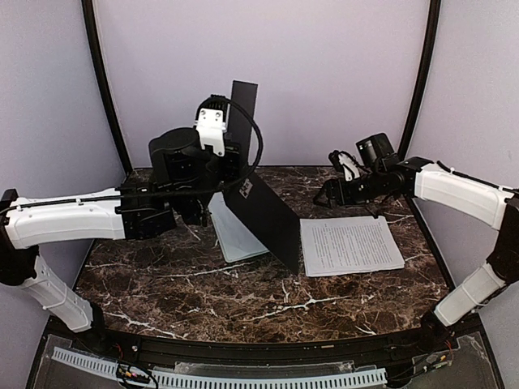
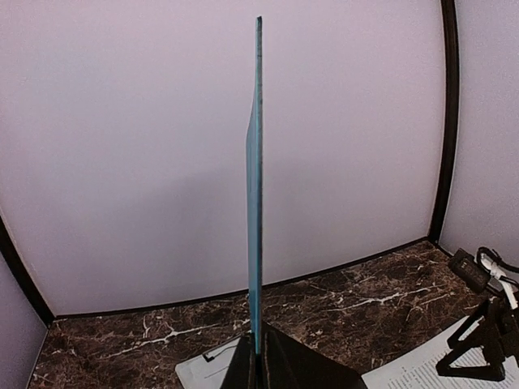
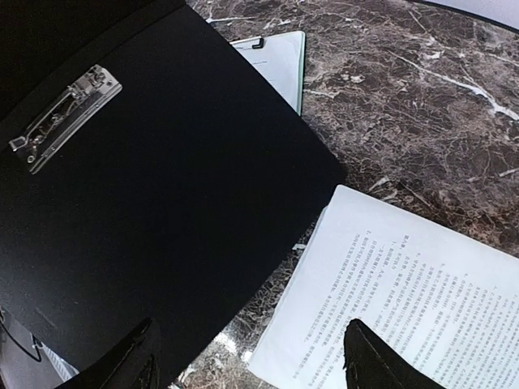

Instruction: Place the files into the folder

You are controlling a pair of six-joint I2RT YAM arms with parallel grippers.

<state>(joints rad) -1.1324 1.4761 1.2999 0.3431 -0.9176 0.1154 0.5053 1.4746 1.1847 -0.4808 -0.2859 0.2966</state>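
Observation:
The folder (image 1: 261,212) is open, its black inside (image 3: 162,178) with a metal clip (image 3: 65,117) facing the right arm. My left gripper (image 1: 229,144) is shut on the folder's cover (image 1: 242,101) and holds it upright; the left wrist view shows the cover's thin teal edge (image 2: 255,203) rising from between the shut fingers (image 2: 243,369). The files (image 1: 350,245) are white printed sheets lying flat on the table just right of the folder. My right gripper (image 1: 328,194) hovers open above the files' near-left corner (image 3: 422,300) and the folder's edge, holding nothing.
A pale green clipboard (image 1: 235,235) lies under the folder's left side, its top corner (image 3: 280,61) showing past the black panel. The table (image 1: 203,292) is dark brown marble with a black rim. Purple walls close in the back and sides.

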